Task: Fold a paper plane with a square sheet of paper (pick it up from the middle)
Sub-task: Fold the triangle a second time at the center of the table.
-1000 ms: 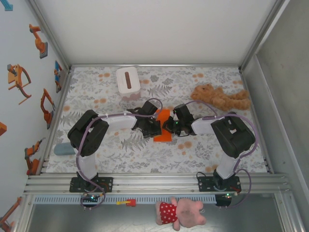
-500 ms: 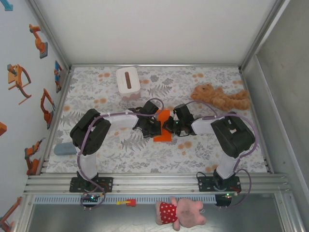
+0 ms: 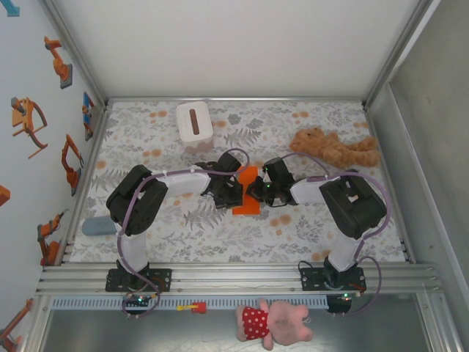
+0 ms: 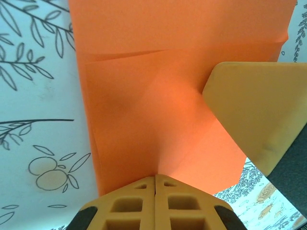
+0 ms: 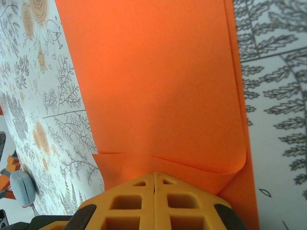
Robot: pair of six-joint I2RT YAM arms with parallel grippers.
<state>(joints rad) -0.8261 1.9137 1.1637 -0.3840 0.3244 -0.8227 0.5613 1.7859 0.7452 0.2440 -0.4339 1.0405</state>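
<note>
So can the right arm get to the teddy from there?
Probably yes: the teddy lies close beside its elbow, nothing in between, though the right gripper is shut, down on the orange paper.

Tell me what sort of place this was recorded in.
Probably a lab robot cell: an aluminium frame with white walls, a left arm and right arm bolted to its rail, and a floral cloth carrying props like a tissue box and plush toy.
</note>
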